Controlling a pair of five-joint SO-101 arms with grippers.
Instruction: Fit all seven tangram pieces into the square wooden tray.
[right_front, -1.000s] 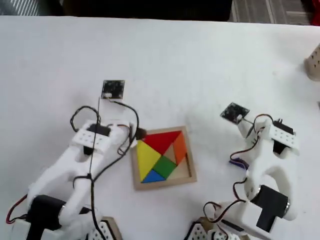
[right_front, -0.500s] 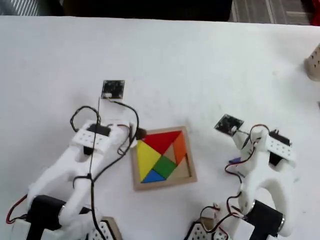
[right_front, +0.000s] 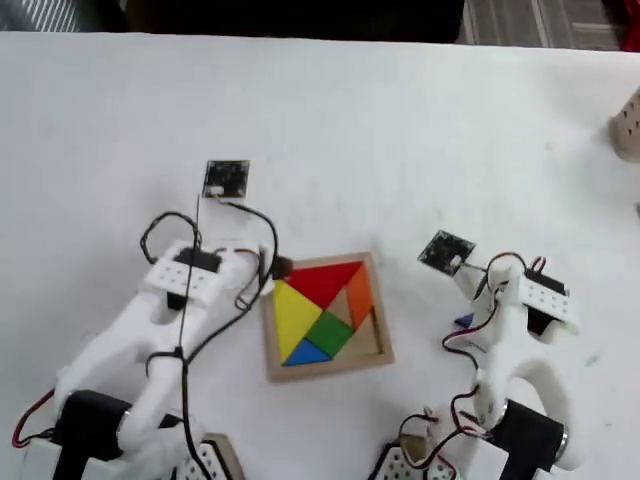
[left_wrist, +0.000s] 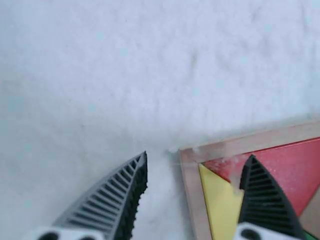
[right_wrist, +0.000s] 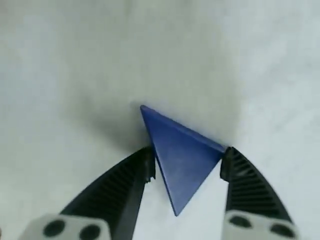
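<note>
Low centre, square wooden tray (right_front: 330, 367), white table (right_front: 400, 130) stretching wide above it, left gripper (left_wrist: 197, 156) jaws apart astride its corner, right gripper (right_wrist: 188, 150) clamped on blue triangular piece (right_wrist: 177, 137).

- A white worktop (right_front: 400, 120) spreads wide under soft, even light.
- A dark strip (right_front: 300, 15) runs behind its far edge.
- A beige perforated object (right_front: 628, 125) stands at the right edge.

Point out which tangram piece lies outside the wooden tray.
The dark blue triangle, on the table in the right gripper. The other coloured pieces sit inside the tray.
</note>
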